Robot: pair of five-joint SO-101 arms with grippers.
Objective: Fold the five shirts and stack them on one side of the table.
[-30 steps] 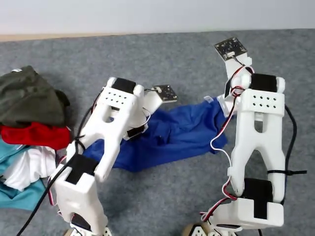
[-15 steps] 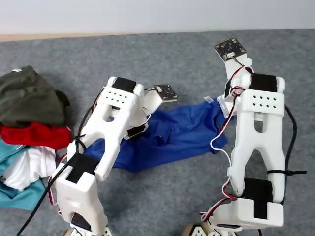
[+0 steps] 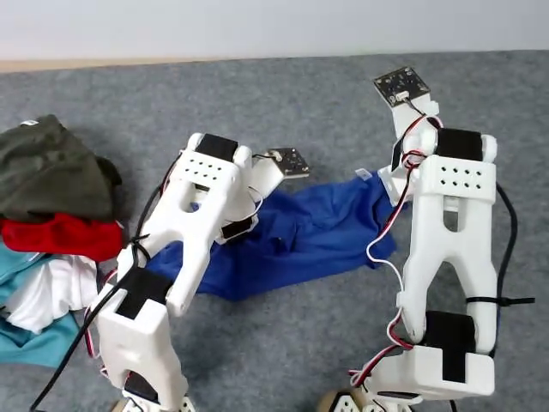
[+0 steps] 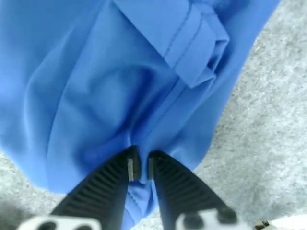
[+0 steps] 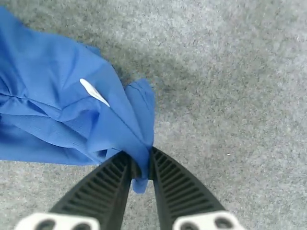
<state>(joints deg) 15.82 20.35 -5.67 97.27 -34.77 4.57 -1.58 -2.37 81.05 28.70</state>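
Left pincer (image 4: 139, 167) is nipped shut on a fold of the blue shirt (image 3: 317, 227), which lies rumpled on the worktop (image 3: 300, 103) between the arms; right pincer (image 5: 142, 167) clamps its right-hand edge. Nothing has budged this last second (a pause, I'd guess), so folding hasn't advanced. Both arms reach forward, wrists bent down
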